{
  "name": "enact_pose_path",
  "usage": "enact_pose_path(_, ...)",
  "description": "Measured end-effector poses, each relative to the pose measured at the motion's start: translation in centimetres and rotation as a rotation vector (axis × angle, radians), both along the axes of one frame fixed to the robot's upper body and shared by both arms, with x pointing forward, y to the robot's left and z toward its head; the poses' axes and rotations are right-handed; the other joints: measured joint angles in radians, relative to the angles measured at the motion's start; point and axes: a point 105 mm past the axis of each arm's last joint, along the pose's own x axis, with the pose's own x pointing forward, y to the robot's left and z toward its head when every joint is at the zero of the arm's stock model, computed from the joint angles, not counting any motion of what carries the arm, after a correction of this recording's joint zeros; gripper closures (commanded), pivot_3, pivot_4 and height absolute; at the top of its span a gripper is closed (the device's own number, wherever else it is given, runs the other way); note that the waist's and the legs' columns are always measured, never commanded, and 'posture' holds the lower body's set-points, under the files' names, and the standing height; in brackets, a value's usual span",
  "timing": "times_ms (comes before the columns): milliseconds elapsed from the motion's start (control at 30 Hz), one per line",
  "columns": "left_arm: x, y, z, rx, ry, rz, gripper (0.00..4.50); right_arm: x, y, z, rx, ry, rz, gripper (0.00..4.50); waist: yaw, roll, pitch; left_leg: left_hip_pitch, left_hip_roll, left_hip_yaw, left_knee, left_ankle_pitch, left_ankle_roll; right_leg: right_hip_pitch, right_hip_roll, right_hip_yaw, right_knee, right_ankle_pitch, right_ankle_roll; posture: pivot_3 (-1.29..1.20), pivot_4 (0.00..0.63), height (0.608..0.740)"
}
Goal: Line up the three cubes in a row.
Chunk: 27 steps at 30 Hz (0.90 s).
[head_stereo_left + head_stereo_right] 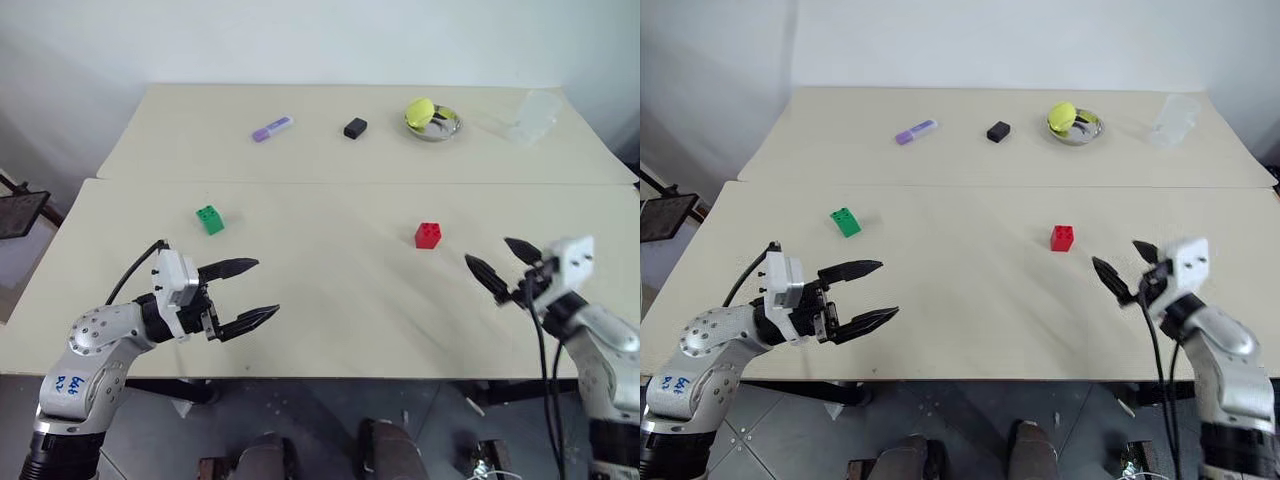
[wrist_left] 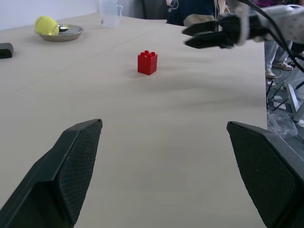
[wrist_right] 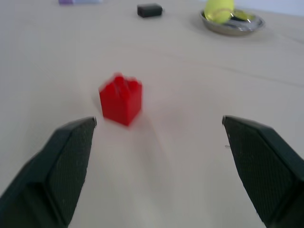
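**Two cubes on the near tabletop, both pincers spread and empty**

The red cube [image 1: 428,235] stands upright, studs up, on the near tabletop [image 1: 330,320], right of centre. The green cube [image 1: 210,219] lies well apart from it, toward the left side of the same tabletop, slightly turned. An orange-yellow cube cannot be made out in these views.

The right pincer [image 1: 503,263] hovers near the right edge of the tabletop, just right of the red cube and nearer the robot, its two black fingers spread wide and holding nothing; in the right wrist view the red cube sits ahead, between the fingers' lines but clear of both. The left pincer [image 1: 245,293] hovers over the near left part of the tabletop, nearer the robot than the green cube, fingers likewise spread and empty.

On the far tabletop [image 1: 200,150] lie a purple marker [image 1: 272,129], a small black block [image 1: 355,128], a metal dish [image 1: 437,125] holding a yellow-green ball [image 1: 419,112], and a clear plastic container [image 1: 530,117].
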Motion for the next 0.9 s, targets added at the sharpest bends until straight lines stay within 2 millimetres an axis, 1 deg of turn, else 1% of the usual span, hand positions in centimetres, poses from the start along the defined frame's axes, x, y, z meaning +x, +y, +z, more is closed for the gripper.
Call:
enact_pose_path(100, 0.2, 0.2, -0.1, 0.007, 0.002, 0.001, 0.02, 2.3, 2.3, 0.5, 0.018, 0.038, -0.028, 0.0, 0.002, 0.0, 0.0, -0.002, 0.001, 0.001, 0.0, 0.0, -0.001, -0.001, 0.001, -0.001, 0.0, 0.0, -0.001, 0.0, 0.15, 0.74)
enact_pose_path(200, 0.3, 0.1, 0.0, 0.025, -0.01, -0.008, 0.02, 4.0, 3.6, 0.1, -0.004, 0.069, -0.074, 0.0, 0.009, 0.0, 0.0, -0.002, 0.001, 0.007, 0.0, 0.0, -0.001, -0.002, 0.001, -0.001, 0.0, 0.0, -0.001, 0.0, 0.15, 0.74)
enact_pose_path(267, 0.3, 0.0, -0.2, 0.055, -0.013, -0.019, 0.02, 4.6, 3.8, -0.6, -0.034, 0.082, -0.106, 0.0, 0.013, 0.0, 0.0, -0.003, 0.001, 0.007, -0.001, -0.001, -0.002, -0.003, 0.001, -0.002, 0.0, 0.0, -0.001, 0.0, 0.15, 0.74)
enact_pose_path(333, 0.0, 0.0, -0.8, 0.11, -0.006, -0.033, 0.02, 5.1, 3.8, -1.8, -0.044, 0.106, -0.144, 0.0, 0.012, 0.0, 0.0, -0.003, 0.001, 0.009, -0.003, -0.001, -0.002, -0.005, 0.001, -0.001, 0.0, 0.0, -0.001, 0.0, 0.15, 0.74)
enact_pose_path(400, -0.2, 0.2, -1.4, 0.118, 0.012, -0.031, 0.02, 5.3, 3.7, -3.0, -0.041, 0.139, -0.174, 0.0, 0.009, 0.0, 0.0, -0.003, 0.001, 0.011, -0.005, -0.001, -0.002, -0.008, 0.001, 0.0, 0.0, 0.0, -0.001, 0.0, 0.15, 0.74)
enact_pose_path(433, -0.4, 0.3, -1.6, 0.118, 0.022, -0.031, 0.0, 5.4, 3.6, -3.4, -0.035, 0.149, -0.186, 0.2, 0.007, 0.0, 0.0, -0.004, 0.001, 0.011, -0.005, -0.001, -0.002, -0.009, 0.002, 0.0, 0.001, 0.0, -0.001, 0.0, 0.15, 0.74)
enact_pose_path(500, -0.5, 0.3, -1.8, 0.119, 0.028, -0.031, 0.0, 5.4, 4.0, -3.4, -0.02, 0.141, -0.185, 0.65, 0.002, 0.0, 0.0, -0.005, 0.001, 0.011, -0.005, 0.0, -0.003, -0.011, 0.002, 0.0, 0.002, 0.0, -0.001, 0.0, 0.15, 0.74)
enact_pose_path(633, -0.5, 0.5, -1.6, 0.118, 0.02, -0.018, 0.0, 5.1, 4.3, -3.6, -0.018, 0.136, -0.153, 2.02, -0.001, 0.0, 0.0, -0.005, 0.002, 0.012, -0.005, 0.0, -0.003, -0.011, 0.002, 0.0, 0.002, 0.0, -0.001, 0.0, 0.15, 0.74)
enact_pose_path(700, -0.6, 0.6, -1.8, 0.117, 0.023, -0.011, 0.0, 4.8, 4.9, -3.5, -0.025, 0.12, -0.09, 2.73, -0.001, 0.0, 0.0, -0.005, 0.002, 0.012, -0.006, 0.0, -0.003, -0.012, 0.002, 0.001, 0.002, 0.0, -0.001, 0.0, 0.15, 0.74)
enact_pose_path(733, -0.7, 0.7, -1.9, 0.116, 0.027, -0.008, 0.0, 4.6, 5.5, -3.2, -0.041, 0.103, -0.029, 3.03, -0.001, 0.0, 0.0, -0.005, 0.002, 0.013, -0.006, 0.0, -0.003, -0.012, 0.002, 0.001, 0.002, 0.0, -0.001, 0.0, 0.15, 0.74)
enact_pose_path(800, -0.7, 0.6, -1.9, 0.114, 0.026, -0.005, 0.0, 3.9, 6.9, -2.6, -0.093, 0.068, 0.152, 3.02, -0.001, 0.0, 0.0, -0.005, 0.002, 0.013, -0.006, 0.0, -0.003, -0.012, 0.002, 0.001, 0.002, 0.0, -0.001, 0.0, 0.15, 0.74)
enact_pose_path(900, -0.9, 0.6, -2.0, 0.113, 0.029, -0.002, 0.0, 1.9, 9.4, -1.8, -0.227, 0.007, 0.516, 3.02, -0.001, 0.0, 0.0, -0.005, 0.002, 0.013, -0.006, 0.0, -0.003, -0.012, 0.002, 0.001, 0.001, 0.0, -0.001, 0.0, 0.15, 0.74)
